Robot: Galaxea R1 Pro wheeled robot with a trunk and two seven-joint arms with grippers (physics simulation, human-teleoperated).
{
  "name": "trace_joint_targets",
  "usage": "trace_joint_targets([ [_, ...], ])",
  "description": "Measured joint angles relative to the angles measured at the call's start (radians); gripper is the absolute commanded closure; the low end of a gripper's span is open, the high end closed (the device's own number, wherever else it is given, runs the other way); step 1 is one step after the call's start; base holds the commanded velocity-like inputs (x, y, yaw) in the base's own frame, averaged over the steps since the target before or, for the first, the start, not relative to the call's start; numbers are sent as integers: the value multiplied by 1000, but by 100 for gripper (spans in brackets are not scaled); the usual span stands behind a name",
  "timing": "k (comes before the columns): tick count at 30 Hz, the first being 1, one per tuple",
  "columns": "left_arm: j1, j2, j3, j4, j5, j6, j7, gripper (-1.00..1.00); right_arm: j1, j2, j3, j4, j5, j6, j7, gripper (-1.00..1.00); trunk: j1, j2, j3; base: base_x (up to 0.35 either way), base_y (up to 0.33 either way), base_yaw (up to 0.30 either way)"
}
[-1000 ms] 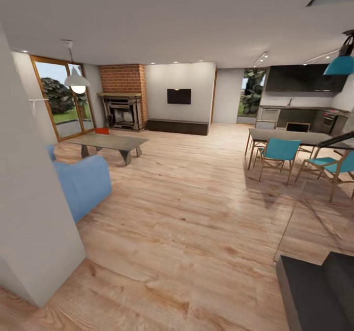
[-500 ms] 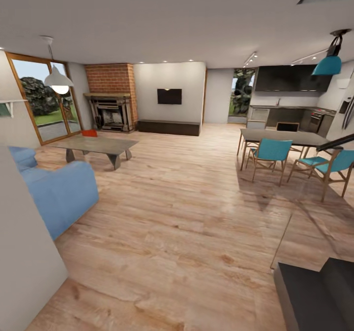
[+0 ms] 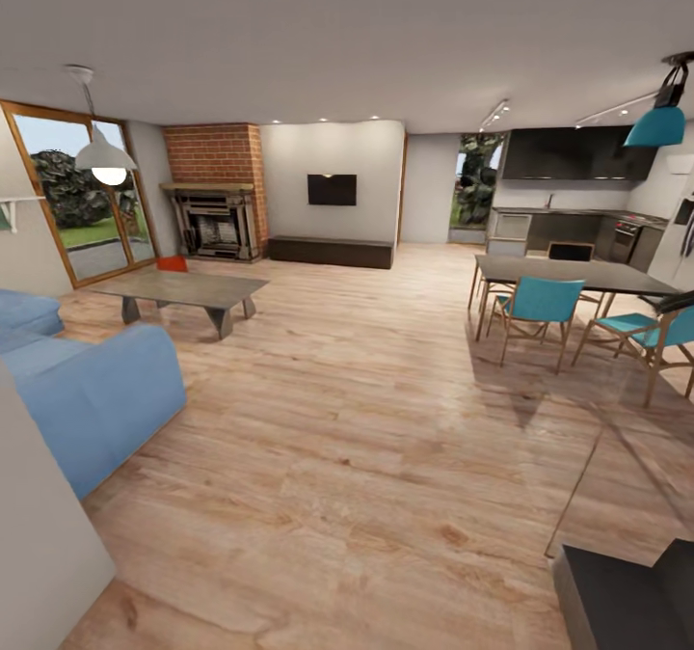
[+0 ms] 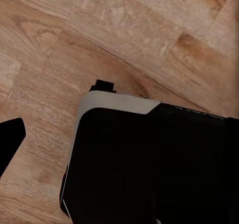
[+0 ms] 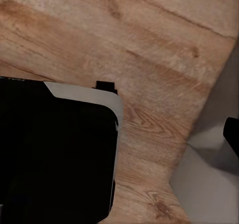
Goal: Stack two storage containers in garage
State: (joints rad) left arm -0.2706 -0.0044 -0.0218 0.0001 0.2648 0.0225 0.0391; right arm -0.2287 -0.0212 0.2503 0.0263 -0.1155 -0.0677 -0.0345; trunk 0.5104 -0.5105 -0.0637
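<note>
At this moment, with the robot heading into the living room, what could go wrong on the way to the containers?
1. The blue sofa sits close on the left of the path; the base could clip it in passing.
2. A red-orange container shows just behind the low coffee table, so reaching it probably means going around the table in a tight spot near the fireplace.
3. The dining chairs jut into the open wood floor on the right, narrowing any wide turn.

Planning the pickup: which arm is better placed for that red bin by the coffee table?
Left, tentatively: the red-orange container sits leftward by the coffee table, at its far edge, though too distant for either arm now.
</note>
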Motion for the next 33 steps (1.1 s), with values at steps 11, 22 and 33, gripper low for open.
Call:
trace_joint_targets([
  [11,0,2,0,0,0,1,-1,-100,0,-3,1,0,2,-2,0,-100,0,0,0,324,0,0],
  [22,0,3,0,0,0,0,0,-100,0,-1,-1,0,0,-1,0,-100,0,0,0,324,0,0],
  [33,0,3,0,0,0,0,0,-100,0,-3,-1,0,0,-2,0,-100,0,0,0,324,0,0],
])
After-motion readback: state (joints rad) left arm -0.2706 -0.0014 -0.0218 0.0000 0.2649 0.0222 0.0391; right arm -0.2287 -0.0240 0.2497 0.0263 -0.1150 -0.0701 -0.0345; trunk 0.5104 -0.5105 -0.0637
